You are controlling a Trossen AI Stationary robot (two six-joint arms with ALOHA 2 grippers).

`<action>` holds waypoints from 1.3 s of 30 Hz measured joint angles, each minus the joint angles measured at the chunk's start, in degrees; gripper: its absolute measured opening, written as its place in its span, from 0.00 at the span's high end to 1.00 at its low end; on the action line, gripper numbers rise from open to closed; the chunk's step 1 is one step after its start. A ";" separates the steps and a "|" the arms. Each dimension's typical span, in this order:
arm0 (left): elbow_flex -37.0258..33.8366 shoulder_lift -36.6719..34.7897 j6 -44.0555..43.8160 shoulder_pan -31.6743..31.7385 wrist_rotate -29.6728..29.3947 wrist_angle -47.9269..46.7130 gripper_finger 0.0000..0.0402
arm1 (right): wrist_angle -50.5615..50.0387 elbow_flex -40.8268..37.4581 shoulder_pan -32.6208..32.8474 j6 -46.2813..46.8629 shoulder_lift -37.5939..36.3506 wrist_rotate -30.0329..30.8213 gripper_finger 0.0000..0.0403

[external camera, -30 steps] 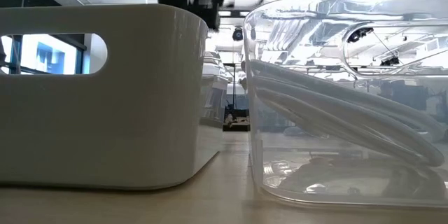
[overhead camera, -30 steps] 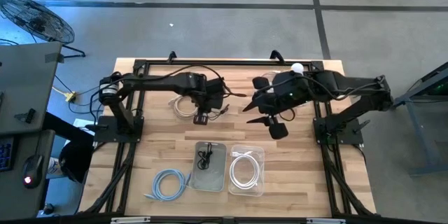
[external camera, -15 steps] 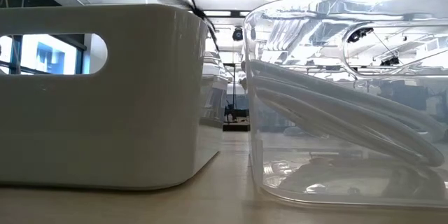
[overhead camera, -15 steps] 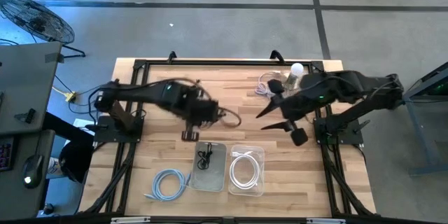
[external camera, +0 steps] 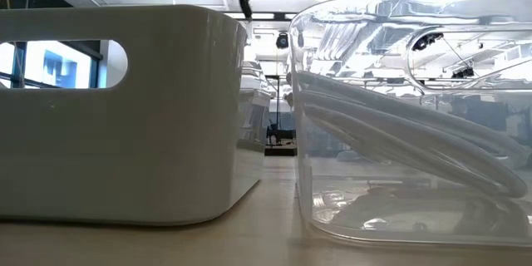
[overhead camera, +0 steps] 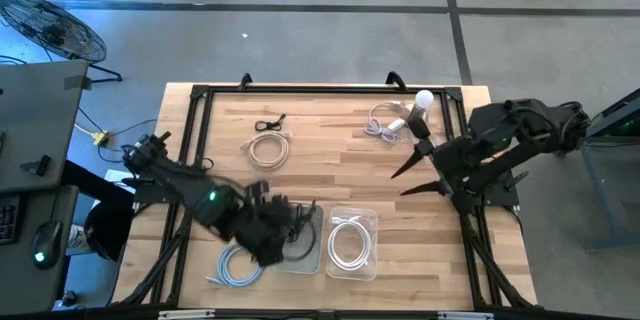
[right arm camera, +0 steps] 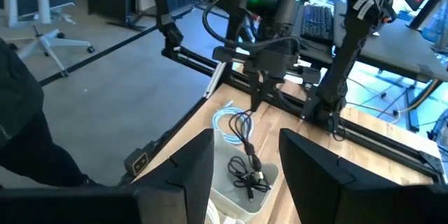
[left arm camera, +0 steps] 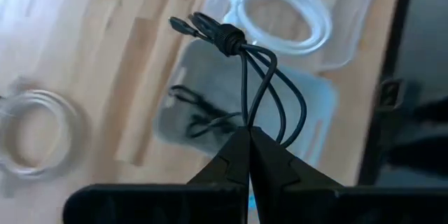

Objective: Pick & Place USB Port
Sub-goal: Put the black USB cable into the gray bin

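The left arm reaches high across the table's near side, its left gripper (left arm camera: 246, 143) pinched tight on a bundled black USB cable (left arm camera: 241, 63) that loops out beyond the fingertips. Just past it sits the white bin (overhead camera: 300, 243), another black cable (left arm camera: 199, 112) already inside; beside that, the clear bin (overhead camera: 352, 245) with a white cable (overhead camera: 348, 240). The right gripper (overhead camera: 413, 175) waits well apart, fingers spread, holding nothing.

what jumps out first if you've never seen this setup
The left gripper, jaws shut on a bundled black cable, hangs it over the grey bin near the table's front. Beside it a clear bin holds a white cable; the right gripper waits open at the right.
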 joint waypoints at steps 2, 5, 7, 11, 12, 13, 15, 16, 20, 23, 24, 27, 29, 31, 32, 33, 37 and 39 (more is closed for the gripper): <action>-2.33 0.00 -5.13 -2.01 -2.13 3.05 1.00 | -0.02 0.00 0.81 0.01 0.04 0.00 0.62; -6.49 0.36 -11.41 -3.95 -3.77 8.08 1.00 | -0.02 0.00 1.93 0.00 0.10 0.00 0.62; -8.61 1.17 -14.32 -4.70 -3.25 10.16 1.00 | -0.02 0.00 2.76 0.00 0.09 0.01 0.62; -11.44 4.04 -17.70 -5.33 -2.14 13.76 1.00 | -0.05 0.00 4.67 0.06 0.14 0.01 0.62; -11.55 4.86 -17.86 -5.33 -1.94 13.78 1.00 | -0.05 0.00 5.11 0.06 0.15 0.00 0.62; -11.55 5.54 -17.87 -5.27 -1.76 13.90 1.00 | -0.05 0.00 5.50 0.05 0.15 0.00 0.62; -11.48 6.58 -17.77 -5.05 -1.42 14.15 1.00 | -0.03 0.00 6.18 0.07 0.15 0.27 0.62; -11.48 7.12 -17.63 -4.68 -1.28 14.01 1.00 | -0.05 0.00 6.40 0.11 0.15 0.60 0.62; -11.51 8.30 -18.82 -3.63 2.63 12.66 1.00 | -0.03 0.00 7.07 0.67 0.15 0.94 0.62; -11.48 8.40 -18.98 -2.74 5.59 10.43 1.00 | -0.05 0.00 7.41 1.59 0.15 0.90 0.62; -11.48 8.46 -18.98 -2.44 5.57 9.63 1.00 | -0.02 0.00 7.47 1.62 0.15 0.90 0.62; -11.48 8.46 -18.70 -1.38 4.64 8.30 1.00 | -0.05 0.00 7.47 2.52 0.17 0.73 0.62; -11.48 8.46 -17.36 -0.45 4.55 8.01 1.00 | -0.27 0.00 7.47 2.97 0.17 0.66 0.62; -11.48 8.46 -14.93 0.32 4.59 8.17 1.00 | -0.60 0.00 7.47 2.99 0.17 0.67 0.62; -11.48 8.46 -13.93 0.69 4.67 8.17 1.00 | -0.84 0.00 7.47 3.01 0.17 0.66 0.62; -11.48 8.46 -12.98 1.04 4.85 8.17 1.00 | -1.01 0.00 7.47 3.02 0.17 0.66 0.62; -11.48 8.46 -7.20 2.09 6.25 8.56 1.00 | -1.93 0.00 7.47 3.02 0.20 0.26 0.62; -11.48 8.46 -3.62 2.15 6.02 8.72 0.99 | -2.46 0.00 7.47 3.13 0.20 0.15 0.62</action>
